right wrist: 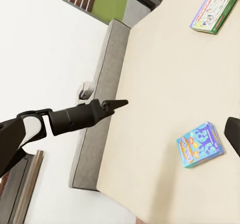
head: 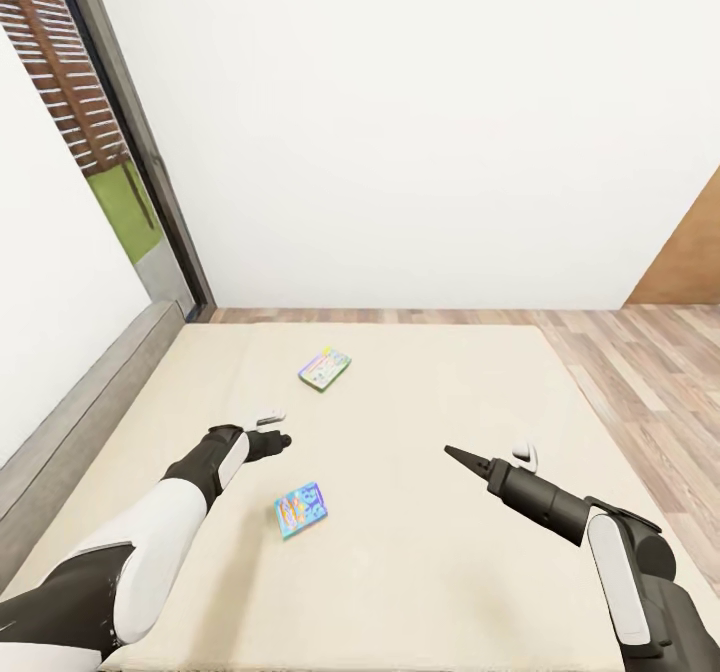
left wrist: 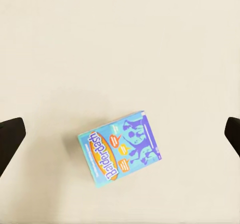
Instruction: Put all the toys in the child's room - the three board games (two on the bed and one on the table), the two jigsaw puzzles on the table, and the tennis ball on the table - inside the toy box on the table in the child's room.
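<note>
Two flat game boxes lie on the bed (head: 420,572), which has a plain, smooth beige top and looks soft and wide. At the left edge of the head view a grey frame (head: 80,422) runs along the bed. Above it, in the upper left, is a tall dark-framed window (head: 110,162) showing a brown slatted fence and green grass. A bare white wall (head: 400,122) is behind the bed, and a wood-plank floor (head: 640,372) shows at the right.

The left hand (head: 272,430) hangs over the bed, left of the middle of the head view. Its two dark fingers are spread wide apart and hold nothing. The small blue box (head: 301,509) lies just below it in the picture, turned at a slant. In the left wrist view this blue box (left wrist: 119,147) sits between the two dark finger tips at the picture's edges, not touching them, and you can read "Balderdash" in an orange oval on the lid.

The pale green-edged box (head: 324,369) lies farther up the bed, near the middle, well apart from the blue one. The right wrist view shows its colourful printed lid (right wrist: 215,8).

The right hand (head: 497,452) hangs over the bed at the lower right, with two dark fingers spread apart, empty.
</note>
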Motion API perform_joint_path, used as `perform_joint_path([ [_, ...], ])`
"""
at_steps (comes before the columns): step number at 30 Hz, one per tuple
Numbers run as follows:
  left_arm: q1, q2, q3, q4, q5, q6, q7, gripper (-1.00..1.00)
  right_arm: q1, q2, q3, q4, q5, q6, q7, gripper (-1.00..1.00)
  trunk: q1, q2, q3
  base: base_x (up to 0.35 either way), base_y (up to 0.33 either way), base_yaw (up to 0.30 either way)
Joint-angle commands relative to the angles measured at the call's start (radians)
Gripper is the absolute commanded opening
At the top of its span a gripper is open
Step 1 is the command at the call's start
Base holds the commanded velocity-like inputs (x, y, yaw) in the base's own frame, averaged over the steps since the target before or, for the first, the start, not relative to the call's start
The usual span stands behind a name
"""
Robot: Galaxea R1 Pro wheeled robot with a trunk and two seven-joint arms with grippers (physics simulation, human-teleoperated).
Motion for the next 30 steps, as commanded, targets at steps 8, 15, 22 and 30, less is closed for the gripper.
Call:
perform_joint_path([
  [8,-0.002,0.018,0.004,-0.082,0.002,0.096,-0.006,1.0,0.0,0.001,0.001,-0.001,0.001,0.004,0.006,1.0,0.0,-0.002,-0.015,0.0,0.0,0.0],
  [15,-0.002,0.037,0.005,-0.096,0.005,0.106,-0.009,1.0,0.001,0.003,0.003,-0.001,0.001,0.004,0.004,1.0,0.0,-0.002,-0.027,0.0,0.0,0.0],
  [22,-0.002,0.039,0.004,-0.098,0.005,0.107,-0.009,1.0,0.001,0.003,0.004,-0.001,0.001,0.004,0.001,1.0,0.0,-0.002,-0.038,0.0,0.0,0.0],
  [30,-0.002,0.038,0.004,-0.098,0.007,0.103,-0.009,1.0,0.001,0.001,0.003,-0.001,0.0,0.004,0.007,1.0,0.0,-0.002,-0.051,0.0,0.0,0.0],
])
